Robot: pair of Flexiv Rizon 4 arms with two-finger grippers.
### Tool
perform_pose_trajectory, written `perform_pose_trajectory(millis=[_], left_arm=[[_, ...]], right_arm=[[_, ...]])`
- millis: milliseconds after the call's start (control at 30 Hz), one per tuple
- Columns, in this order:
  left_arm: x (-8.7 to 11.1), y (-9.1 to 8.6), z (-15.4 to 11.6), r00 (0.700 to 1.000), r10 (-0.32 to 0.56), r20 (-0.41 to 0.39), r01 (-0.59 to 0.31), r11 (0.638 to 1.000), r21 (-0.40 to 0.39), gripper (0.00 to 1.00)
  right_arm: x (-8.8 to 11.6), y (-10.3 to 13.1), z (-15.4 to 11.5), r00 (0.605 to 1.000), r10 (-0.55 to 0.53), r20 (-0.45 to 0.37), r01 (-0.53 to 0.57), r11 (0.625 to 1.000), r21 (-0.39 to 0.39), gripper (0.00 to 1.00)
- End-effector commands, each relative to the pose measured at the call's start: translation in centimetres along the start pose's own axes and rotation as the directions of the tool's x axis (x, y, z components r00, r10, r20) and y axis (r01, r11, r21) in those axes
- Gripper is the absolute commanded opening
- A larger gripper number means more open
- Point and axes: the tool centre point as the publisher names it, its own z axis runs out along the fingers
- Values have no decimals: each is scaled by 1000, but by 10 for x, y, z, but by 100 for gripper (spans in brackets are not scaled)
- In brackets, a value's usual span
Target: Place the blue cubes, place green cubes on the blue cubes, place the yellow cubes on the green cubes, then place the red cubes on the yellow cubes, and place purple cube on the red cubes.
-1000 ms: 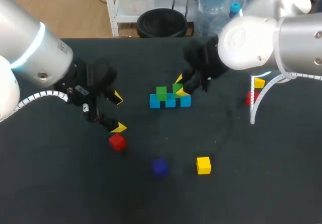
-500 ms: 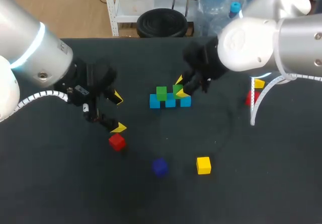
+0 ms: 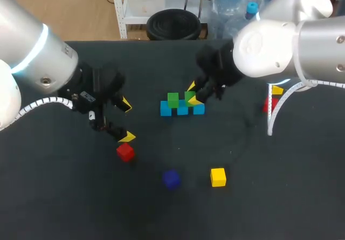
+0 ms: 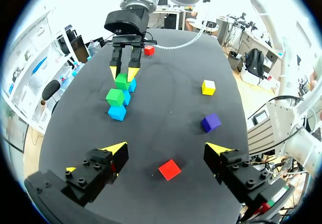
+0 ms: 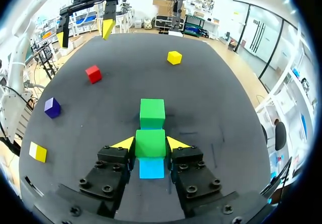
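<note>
Left end effector (image 3: 126, 121) wide and empty over red cube (image 3: 125, 151); staging for a later layer, I'd guess.
Blue cubes (image 3: 182, 109) in a row, one green cube (image 3: 172, 100) on top; right end effector (image 3: 192, 91) clamps second green cube (image 5: 150, 142) beside it, likely seating the green layer.

My right gripper (image 3: 192, 91) grips one green cube (image 5: 150, 142), blocking that side; I see room above the other green cube (image 3: 172, 100).
</note>
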Motion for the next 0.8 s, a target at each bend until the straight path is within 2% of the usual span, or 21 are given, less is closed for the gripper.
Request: perform_pose_trajectory(millis=[33,800], left_arm=[[1,1,0,1000,4,5,-4,1000,3,100],[1,1,0,1000,4,5,-4,1000,3,100]], right_arm=[[2,-1,0,1000,2,1,-2,1000,1,0],[1,-3,1,1000,6,4,-6,1000,-1,0]])
